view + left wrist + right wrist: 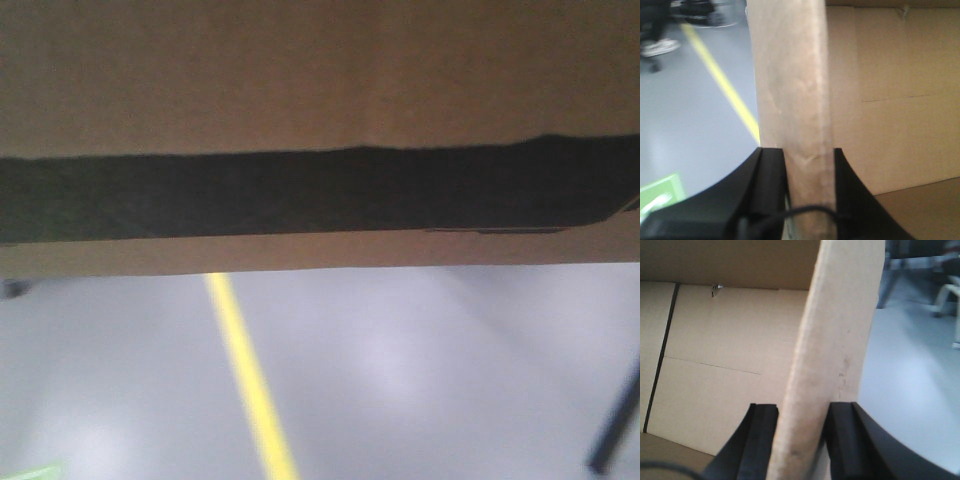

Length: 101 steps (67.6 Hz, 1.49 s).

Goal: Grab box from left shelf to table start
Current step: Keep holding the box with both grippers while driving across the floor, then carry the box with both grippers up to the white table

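Box [300, 80] wall at 12 o'clock fills front view — left gripper [809, 162] and right gripper [802, 412] each clamp a side wall; keep yr arms level, matched speed, no twist.

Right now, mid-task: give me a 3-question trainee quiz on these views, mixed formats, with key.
1. True or false: the left gripper is open and clear of the box.
2. Pick one. What is between the fingers of the right gripper? A: an upright cardboard wall of the box. B: a blue bin. C: nothing.
3. Fill the gap: in the front view, the painted floor line seen below the box is ___.

Key: 1 false, its fingers are closed on a wall of the box. 2 A. 3 yellow.
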### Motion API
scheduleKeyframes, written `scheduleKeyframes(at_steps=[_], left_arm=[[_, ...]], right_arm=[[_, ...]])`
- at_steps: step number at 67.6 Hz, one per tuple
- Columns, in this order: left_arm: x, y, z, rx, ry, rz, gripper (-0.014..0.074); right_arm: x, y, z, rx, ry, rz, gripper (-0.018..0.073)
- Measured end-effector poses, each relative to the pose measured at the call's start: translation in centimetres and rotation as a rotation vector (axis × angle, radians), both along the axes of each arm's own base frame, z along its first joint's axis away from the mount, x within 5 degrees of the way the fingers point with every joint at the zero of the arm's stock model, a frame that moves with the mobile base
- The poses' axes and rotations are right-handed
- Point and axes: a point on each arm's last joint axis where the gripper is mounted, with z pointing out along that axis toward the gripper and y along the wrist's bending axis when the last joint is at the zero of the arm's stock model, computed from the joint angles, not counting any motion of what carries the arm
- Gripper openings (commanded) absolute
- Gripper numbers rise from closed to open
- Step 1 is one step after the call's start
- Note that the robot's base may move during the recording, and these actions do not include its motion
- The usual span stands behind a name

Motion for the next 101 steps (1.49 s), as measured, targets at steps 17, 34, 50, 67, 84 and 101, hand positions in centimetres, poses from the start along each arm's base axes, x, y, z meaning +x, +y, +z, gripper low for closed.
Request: scheduleKeyframes(at_steps=[17, 34, 50, 67, 84, 101], left_arm=[[0.00, 0.00, 0.00, 0.000, 0.000, 0.000, -0.0092], [0.00, 0.00, 0.00, 0.000, 0.000, 0.000, -0.0092], [0.00, 0.00, 0.00, 0.000, 0.000, 0.000, -0.0092], [0.00, 0.00, 0.00, 0.000, 0.000, 0.000, -0.0092], [0.05, -0.03, 0.00, 0.001, 0.002, 0.000, -0.0092], [0.09, -0.06, 0.00, 0.001, 0.004, -0.001, -0.0092]], right_arm=[[0.00, 0.00, 0.00, 0.000, 0.000, 0.000, 0.0058], [0.00, 0.00, 0.00, 0.000, 0.000, 0.000, 0.0058], [0.00, 0.00, 0.00, 0.000, 0.000, 0.000, 0.0058], [0.00, 0.00, 0.00, 0.000, 0.000, 0.000, 0.0058], [0.00, -0.01, 0.00, -0.001, 0.000, -0.001, 0.0058], [0.00, -0.01, 0.00, -0.002, 0.000, -0.001, 0.0058]])
